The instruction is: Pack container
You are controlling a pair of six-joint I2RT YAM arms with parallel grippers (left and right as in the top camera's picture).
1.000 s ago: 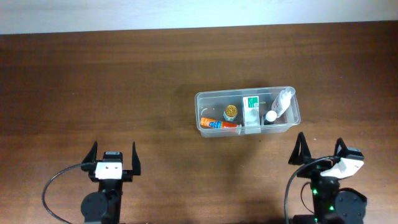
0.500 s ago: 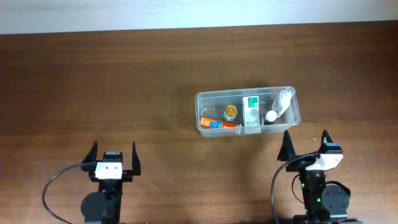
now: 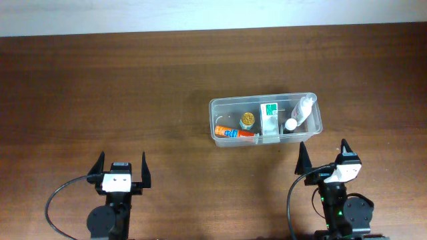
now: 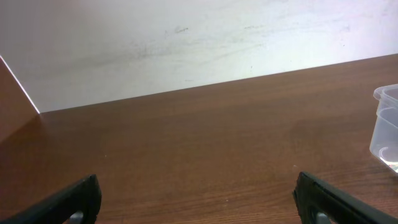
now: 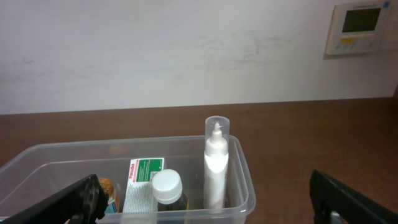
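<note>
The clear plastic container (image 3: 220,107) sits right of the table's middle. It holds an orange tube (image 3: 235,133), a gold-capped jar (image 3: 247,119), a white-and-green box (image 3: 269,119), a white-capped dark bottle (image 3: 291,125) and a clear-capped white bottle (image 3: 304,107). My right gripper (image 3: 322,157) is open and empty just in front of the container's right end; the right wrist view shows the container (image 5: 245,186), box (image 5: 140,184), bottle (image 5: 166,190) and tall white bottle (image 5: 215,163) close ahead. My left gripper (image 3: 123,167) is open and empty at the front left; its view catches the container's corner (image 4: 385,127).
A white wall runs behind the table's far edge (image 3: 213,30). A wall panel (image 5: 362,28) shows at the top right of the right wrist view. Bare brown wood lies ahead of the left gripper (image 4: 199,143).
My right gripper has moved left and slightly toward the container, turning to face it squarely. The left arm and the container's contents have not moved.
</note>
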